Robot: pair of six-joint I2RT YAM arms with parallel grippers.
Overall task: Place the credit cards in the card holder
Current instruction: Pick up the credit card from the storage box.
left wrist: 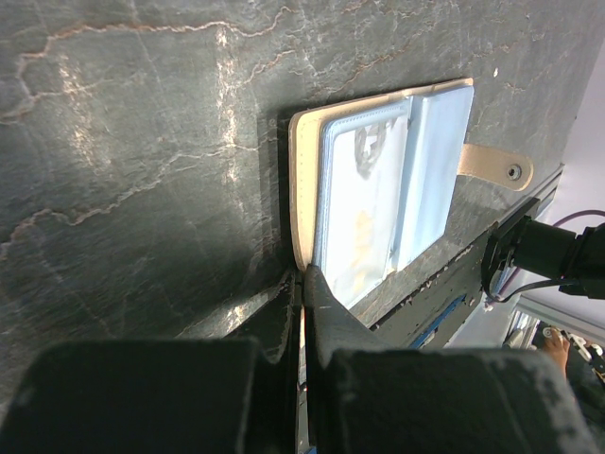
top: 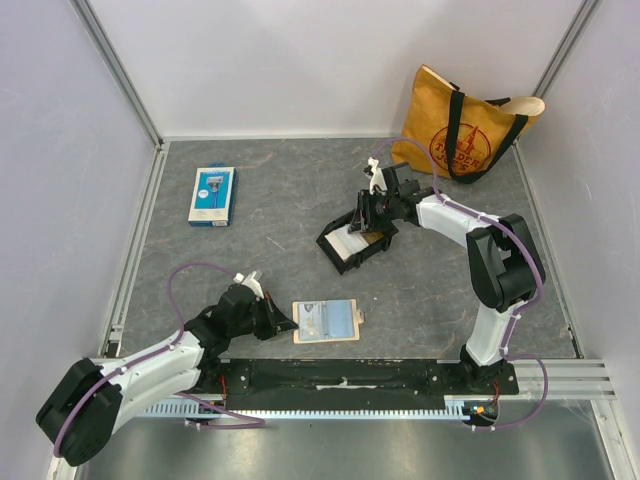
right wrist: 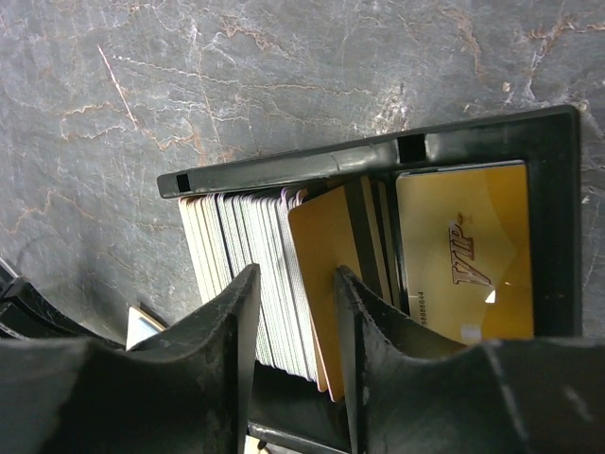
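Right gripper (right wrist: 295, 284) stands half spread astride cards (right wrist: 227, 255) upright in the tray (right wrist: 378, 156); whether it bites, I cannot tell. Light, stiff and slick, I judge: best pinched by the top edge of one gold card (right wrist: 326, 246). Left gripper (left wrist: 304, 284), pressed together, rests at the edge of the open holder (left wrist: 369, 199), well apart.

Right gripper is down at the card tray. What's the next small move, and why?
Probably close the right gripper on the tilted gold card: its fingers straddle that card and some white cards in the black tray, jaws not yet clamped.
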